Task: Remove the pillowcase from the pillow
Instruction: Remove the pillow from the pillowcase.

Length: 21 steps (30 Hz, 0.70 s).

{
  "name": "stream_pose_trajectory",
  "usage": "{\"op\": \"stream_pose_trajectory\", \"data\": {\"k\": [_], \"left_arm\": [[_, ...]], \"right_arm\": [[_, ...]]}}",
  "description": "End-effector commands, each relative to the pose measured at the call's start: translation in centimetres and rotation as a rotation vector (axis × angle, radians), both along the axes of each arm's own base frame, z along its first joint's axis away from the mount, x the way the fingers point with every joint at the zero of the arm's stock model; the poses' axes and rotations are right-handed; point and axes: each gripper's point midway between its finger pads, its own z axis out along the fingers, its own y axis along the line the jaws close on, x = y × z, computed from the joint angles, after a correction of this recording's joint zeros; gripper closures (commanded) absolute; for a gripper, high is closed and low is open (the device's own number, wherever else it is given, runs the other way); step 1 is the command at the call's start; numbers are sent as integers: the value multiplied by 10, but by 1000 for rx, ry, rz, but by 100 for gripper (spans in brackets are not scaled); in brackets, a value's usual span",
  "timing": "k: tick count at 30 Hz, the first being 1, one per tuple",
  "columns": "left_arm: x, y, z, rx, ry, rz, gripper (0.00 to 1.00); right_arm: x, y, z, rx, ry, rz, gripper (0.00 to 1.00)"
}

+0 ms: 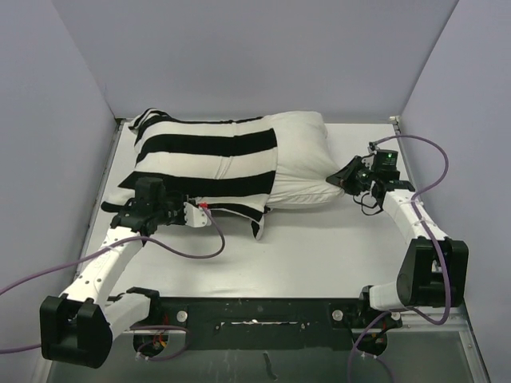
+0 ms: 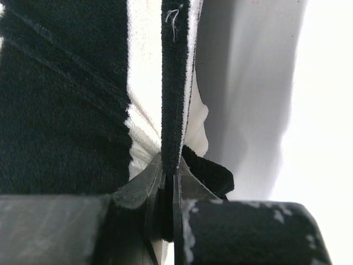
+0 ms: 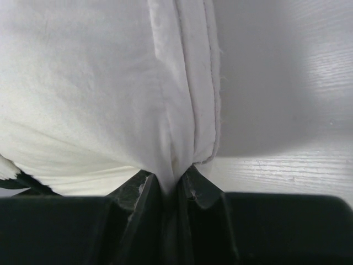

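Observation:
The black and white striped pillowcase covers the left two thirds of the white pillow, whose right end sticks out bare. My left gripper is shut on the pillowcase's near hem; the left wrist view shows the jaws closed on a black fold of the pillowcase. My right gripper is shut on the pillow's right edge; the right wrist view shows the jaws pinching the seamed white fabric of the pillow.
The white table is ringed by grey walls on the left, back and right. A loose flap of the pillowcase hangs toward the front. Purple cables run along both arms.

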Motion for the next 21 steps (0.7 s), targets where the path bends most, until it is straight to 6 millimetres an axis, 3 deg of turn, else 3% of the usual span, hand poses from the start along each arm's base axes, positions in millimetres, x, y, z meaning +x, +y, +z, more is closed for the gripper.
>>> {"op": "stream_pose_trajectory", "data": {"k": [1, 4, 8, 10, 13, 14, 16, 19, 21], "left_arm": [[-1, 106, -24, 328, 39, 296, 100], [14, 130, -23, 339, 49, 360, 100], [28, 151, -16, 297, 101, 430, 100], [26, 148, -16, 275, 124, 416, 100], [12, 126, -20, 234, 182, 329, 100], [7, 114, -16, 209, 210, 302, 84], [-3, 87, -5, 127, 284, 261, 37], [-5, 46, 30, -37, 360, 239, 13], [4, 25, 59, -123, 370, 235, 9]], "right_arm": [[22, -155, 19, -291, -78, -496, 100], [17, -174, 23, -259, -78, -546, 100], [20, -169, 23, -238, -88, -528, 100], [22, -158, 20, -237, -82, -492, 100], [28, -137, 17, -253, -85, -415, 100], [31, -128, 18, -244, -92, -383, 100], [39, -113, 28, -239, -113, -332, 97], [46, -105, 54, -261, -160, -309, 51], [51, -106, 78, -279, -210, -306, 32]]}}
